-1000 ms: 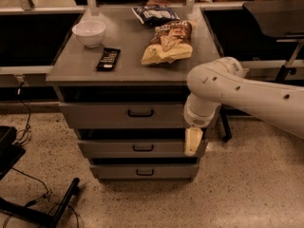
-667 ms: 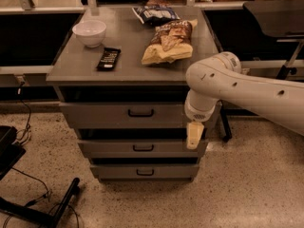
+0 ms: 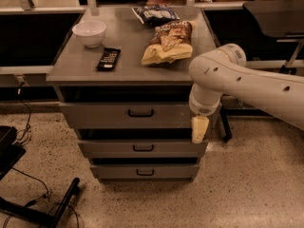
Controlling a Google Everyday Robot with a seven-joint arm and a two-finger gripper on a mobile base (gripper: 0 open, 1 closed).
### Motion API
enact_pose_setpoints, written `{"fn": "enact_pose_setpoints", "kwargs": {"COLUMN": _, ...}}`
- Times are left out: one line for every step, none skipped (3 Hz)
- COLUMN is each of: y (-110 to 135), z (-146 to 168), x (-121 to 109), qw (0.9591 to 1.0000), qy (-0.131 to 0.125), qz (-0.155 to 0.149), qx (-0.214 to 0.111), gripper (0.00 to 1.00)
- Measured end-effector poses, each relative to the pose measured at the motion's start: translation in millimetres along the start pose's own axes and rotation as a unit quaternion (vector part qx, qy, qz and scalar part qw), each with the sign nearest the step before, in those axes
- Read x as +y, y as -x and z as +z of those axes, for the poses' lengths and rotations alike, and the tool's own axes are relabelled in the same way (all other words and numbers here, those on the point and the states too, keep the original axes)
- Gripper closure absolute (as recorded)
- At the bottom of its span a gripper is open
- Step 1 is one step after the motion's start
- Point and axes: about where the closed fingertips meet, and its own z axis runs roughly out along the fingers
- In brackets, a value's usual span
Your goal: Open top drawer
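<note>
**A:** Item one, change since the last entry?
**B:** The gripper (image 3: 199, 128) hangs a little higher and further right than a second ago. The white arm (image 3: 247, 82) above it is raised slightly. The cabinet's contents lie as before.

**A:** Gripper, position and state?
**B:** It points down in front of the right end of the top drawer (image 3: 104, 115), over that panel's lower right corner. I cannot tell whether it is open or closed. It holds nothing that can be seen.

**A:** Top drawer, location?
**B:** Directly under the front edge of the cabinet top (image 3: 78, 70), with a dark band above its panel. Its black bar handle (image 3: 140, 113) is at the centre, well left of the gripper.

**A:** Below it?
**B:** The middle drawer (image 3: 142, 149), then the bottom drawer (image 3: 145, 171), each narrower, each with a small handle.

**A:** On the top surface?
**B:**
- White bowl (image 3: 89, 32), near the back left corner.
- Black wrapped candy bar (image 3: 108, 59), just in front of the bowl, toward the left edge.
- Yellow snack bag (image 3: 167, 44), toward the right edge.
- Dark bag (image 3: 154, 14), at the back edge.
</note>
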Motion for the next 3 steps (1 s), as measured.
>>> {"fn": "enact_pose_setpoints", "kwargs": {"y": 13, "z": 8, "x": 3, "qw": 0.9999, "qy": 0.004, "qz": -0.013, "qx": -0.004, "gripper": 0.00}}
{"fn": "enact_pose_setpoints", "kwargs": {"y": 30, "z": 16, "x": -1, "qw": 0.9994, "qy": 0.006, "qz": -0.033, "qx": -0.011, "gripper": 0.00}}
{"fn": "enact_pose_setpoints", "kwargs": {"y": 41, "z": 20, "x": -3, "qw": 0.9988, "qy": 0.007, "qz": -0.047, "qx": -0.011, "gripper": 0.19}}
